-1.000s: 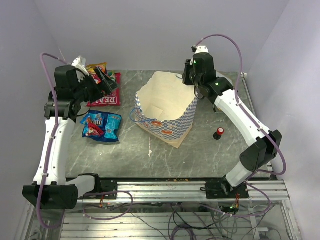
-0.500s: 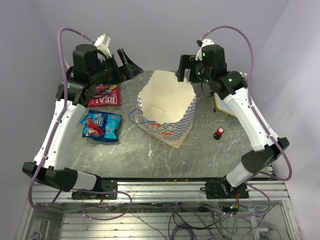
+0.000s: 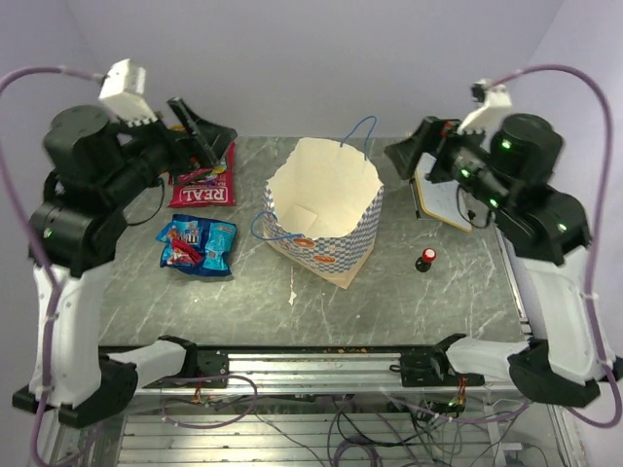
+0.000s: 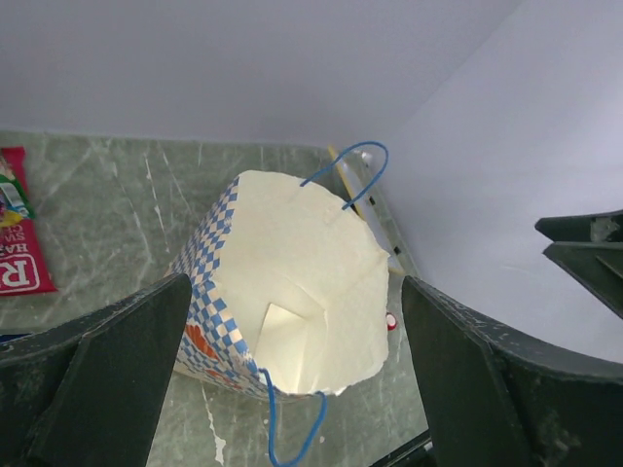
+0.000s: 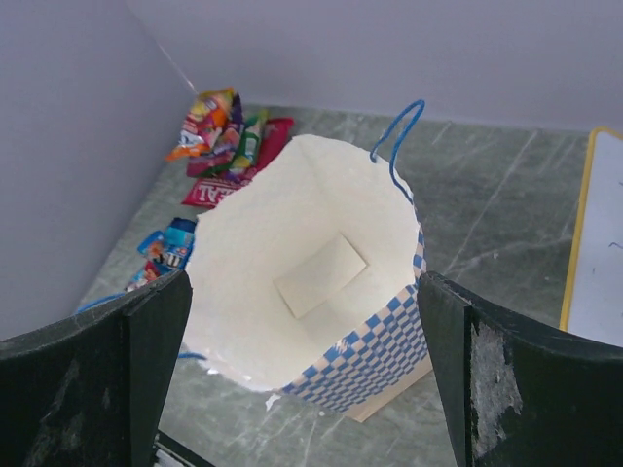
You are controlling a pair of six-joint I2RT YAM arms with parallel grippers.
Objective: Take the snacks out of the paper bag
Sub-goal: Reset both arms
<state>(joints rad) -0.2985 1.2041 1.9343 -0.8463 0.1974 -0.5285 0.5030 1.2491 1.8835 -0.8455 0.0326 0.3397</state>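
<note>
The blue-and-white checkered paper bag (image 3: pixel 326 229) stands upright and open mid-table, and its cream inside (image 5: pixel 292 272) shows only a folded bottom panel. The snacks lie left of it: a red "REAL" packet (image 3: pixel 202 192), blue candy bags (image 3: pixel 198 243) and orange and pink packets (image 5: pixel 222 126) on the red one. My left gripper (image 3: pixel 216 146) hovers open high above the red packet, facing the bag (image 4: pixel 292 282). My right gripper (image 3: pixel 404 156) hangs open, raised to the right of the bag's far rim. Neither holds anything.
A small red-and-black knob (image 3: pixel 425 259) stands right of the bag. A white board with a yellow edge (image 3: pixel 443 199) lies at the back right. Grey walls close in the table on the left, back and right. The bag's blue cord handles (image 3: pixel 360 131) stick up and out.
Both arms have risen and pulled back from the table. The right gripper left the bag's far rim and opened. The left gripper lifted away from the snack pile.
</note>
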